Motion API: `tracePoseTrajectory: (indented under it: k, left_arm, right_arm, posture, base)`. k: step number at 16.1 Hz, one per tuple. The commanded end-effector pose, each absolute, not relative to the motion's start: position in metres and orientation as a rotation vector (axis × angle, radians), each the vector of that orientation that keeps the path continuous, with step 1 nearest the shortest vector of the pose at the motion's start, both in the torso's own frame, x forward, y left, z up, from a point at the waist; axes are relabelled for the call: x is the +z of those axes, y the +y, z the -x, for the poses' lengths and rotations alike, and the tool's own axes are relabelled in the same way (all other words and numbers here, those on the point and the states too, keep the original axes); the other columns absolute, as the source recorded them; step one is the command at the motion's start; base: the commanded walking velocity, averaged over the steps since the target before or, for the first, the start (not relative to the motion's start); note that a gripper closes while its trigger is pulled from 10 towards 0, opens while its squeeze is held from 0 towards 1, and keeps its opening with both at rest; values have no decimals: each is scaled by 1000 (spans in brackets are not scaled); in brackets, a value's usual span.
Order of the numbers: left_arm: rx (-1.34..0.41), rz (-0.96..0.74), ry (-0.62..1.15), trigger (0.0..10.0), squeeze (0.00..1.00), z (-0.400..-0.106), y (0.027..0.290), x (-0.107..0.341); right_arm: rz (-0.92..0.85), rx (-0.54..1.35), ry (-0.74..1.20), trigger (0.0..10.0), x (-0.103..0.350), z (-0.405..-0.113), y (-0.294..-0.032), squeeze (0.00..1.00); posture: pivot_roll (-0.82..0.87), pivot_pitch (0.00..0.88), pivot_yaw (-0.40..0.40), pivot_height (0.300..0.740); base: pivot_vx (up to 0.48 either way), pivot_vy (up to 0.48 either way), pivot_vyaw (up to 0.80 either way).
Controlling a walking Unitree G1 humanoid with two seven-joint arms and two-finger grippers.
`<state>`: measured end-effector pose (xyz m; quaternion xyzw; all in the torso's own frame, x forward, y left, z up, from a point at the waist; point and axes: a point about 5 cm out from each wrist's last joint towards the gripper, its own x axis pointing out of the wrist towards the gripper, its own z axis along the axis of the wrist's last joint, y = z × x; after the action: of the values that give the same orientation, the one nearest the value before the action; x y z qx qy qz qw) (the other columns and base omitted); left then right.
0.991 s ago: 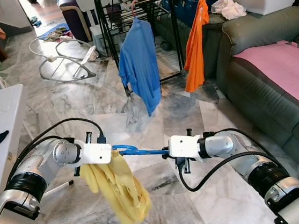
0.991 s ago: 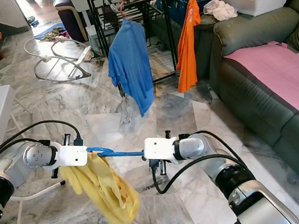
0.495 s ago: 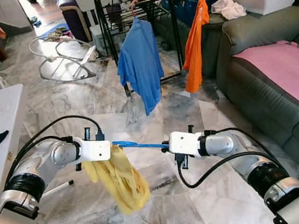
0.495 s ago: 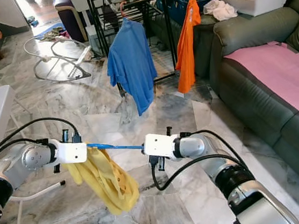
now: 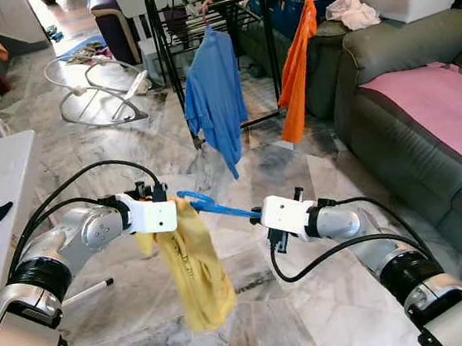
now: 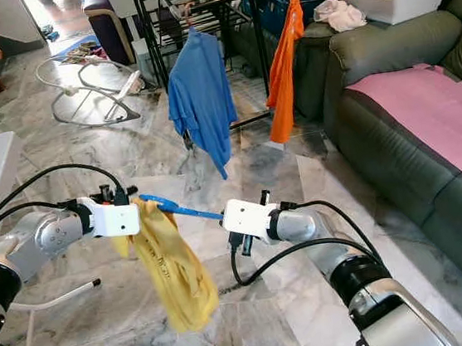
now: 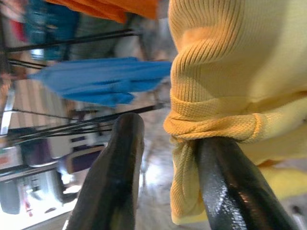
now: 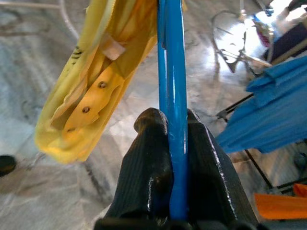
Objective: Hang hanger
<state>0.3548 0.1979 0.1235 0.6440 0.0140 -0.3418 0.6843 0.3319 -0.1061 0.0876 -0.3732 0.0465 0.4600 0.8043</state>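
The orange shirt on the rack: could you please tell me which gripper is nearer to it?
Right. The right gripper, clamped on the blue hanger, sits below the orange shirt; the left gripper, at the yellow garment, is farther across.

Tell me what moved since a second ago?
The left arm rose, and the blue hanger's left end tipped upward. The yellow shirt now hangs straighter and longer. The right claw stays shut on the hanger; the left claw stays at the shirt. The blue shirt and orange shirt stayed on the rack.
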Motion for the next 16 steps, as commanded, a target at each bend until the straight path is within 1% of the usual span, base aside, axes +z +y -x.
tracePoseTrajectory:
  k: [1,3,5,9,12,15,16]
  left_arm:
    - [-716,-1447,-50,10000,1000,-361,196,139]
    - [-636,-1427,-123,10000,1000,-363,196,146]
    - [-600,-1398,-130,10000,1000,-363,197,147]
    - [-451,-1273,-132,10000,1000,-365,207,149]
    - [-322,-1090,-113,10000,1000,-361,216,146]
    - [-275,-903,-120,10000,1000,-353,212,138]
    - [-268,-875,-123,10000,1000,-351,211,136]
  right_arm:
    - [789,955,38,0,100,-339,-101,0]
    - [770,901,2,0,104,-342,-99,0]
    - [764,876,-18,0,107,-344,-98,0]
    - [736,805,-64,0,115,-350,-96,0]
    - [689,772,-98,0,120,-351,-91,0]
    - [642,740,-131,0,127,-352,-87,0]
    - [636,735,-135,0,128,-353,-86,0]
  posture:
    - [-24,19,65,740]
    - [-23,21,64,740]
    - [-23,21,64,740]
    - [-21,23,62,740]
    - [-27,28,68,740]
    - [-27,30,67,740]
    - [-26,31,66,740]
  base:
    - [0,0,0]
    - [0,0,0]
    - [0,0,0]
    - [0,0,0]
    - [0,0,0]
    - [0,0,0]
    - [0,0,0]
